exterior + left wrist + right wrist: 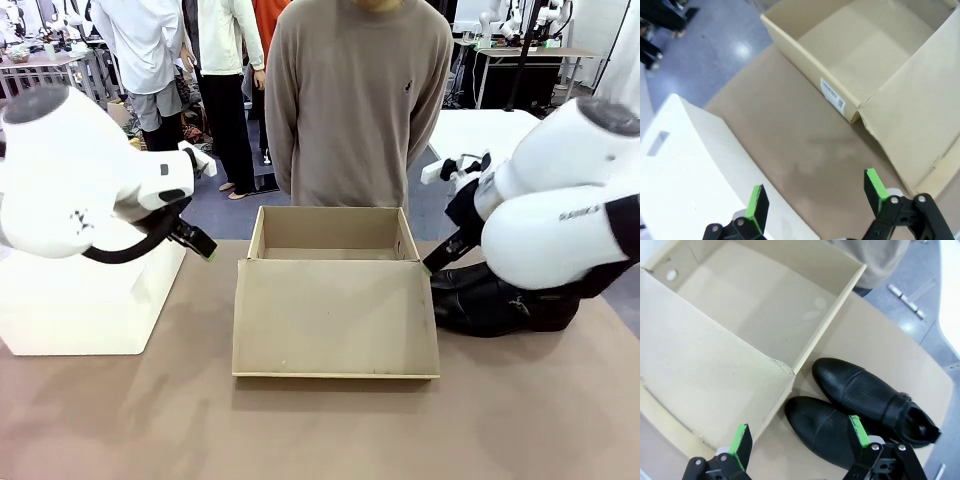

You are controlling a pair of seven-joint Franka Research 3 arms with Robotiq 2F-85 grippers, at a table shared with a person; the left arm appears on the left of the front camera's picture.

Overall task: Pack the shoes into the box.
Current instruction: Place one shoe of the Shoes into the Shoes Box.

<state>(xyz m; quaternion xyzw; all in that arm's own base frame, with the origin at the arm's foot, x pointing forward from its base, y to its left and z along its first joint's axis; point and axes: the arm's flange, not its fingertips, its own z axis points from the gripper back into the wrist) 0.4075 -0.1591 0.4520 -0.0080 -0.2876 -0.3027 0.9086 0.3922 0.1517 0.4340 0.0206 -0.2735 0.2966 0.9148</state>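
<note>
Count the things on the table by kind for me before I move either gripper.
Black dress shoes: 2
Brown cardboard shoebox, flap lid open: 1
White box: 1
Total: 4

A brown table (300, 430) stretches between the robot's side and the person's. In the middle sits the open cardboard box (333, 228), its flap lid (335, 318) folded out and sloping down toward the robot. Just to the right, the two black shoes (855, 395) stand side by side on their soles, toes toward the box, perhaps touching it, though I can't be sure. At the left rests a larger white box (90, 300), with bare tabletop between it and the lid.
</note>
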